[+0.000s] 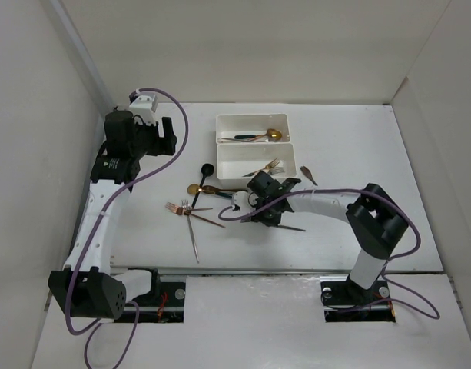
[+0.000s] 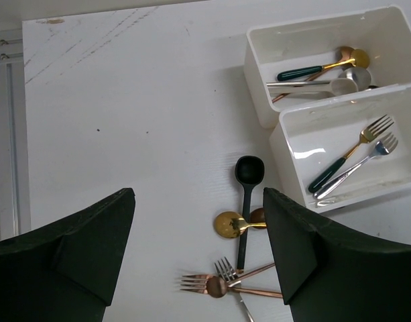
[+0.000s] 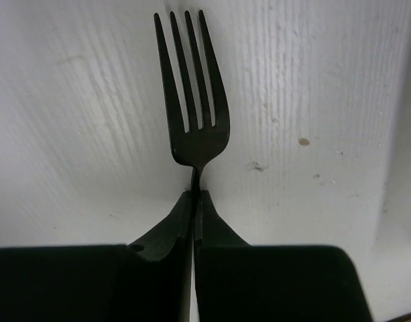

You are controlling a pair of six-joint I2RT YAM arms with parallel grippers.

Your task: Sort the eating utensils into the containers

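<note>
My right gripper [image 3: 194,194] is shut on the neck of a black fork [image 3: 192,100], tines pointing away, low over the table. In the top view it [image 1: 260,201] is just in front of the near tray [image 1: 235,161], and the fork's handle [image 1: 290,226] sticks out to its right. The far tray [image 1: 235,127] holds spoons, the near one forks. My left gripper [image 2: 198,201] is open and empty, held high at the back left [image 1: 167,137]. Below it lie a black spoon [image 2: 249,171], a gold spoon [image 2: 226,223], a copper fork [image 2: 192,282] and a silver fork [image 2: 225,268].
A small copper utensil [image 1: 306,174] lies right of the near tray. The loose utensils [image 1: 190,207] cluster left of my right gripper. White walls enclose the table at the left, back and right. The trays' walls [image 2: 282,144] stand to the right in the left wrist view.
</note>
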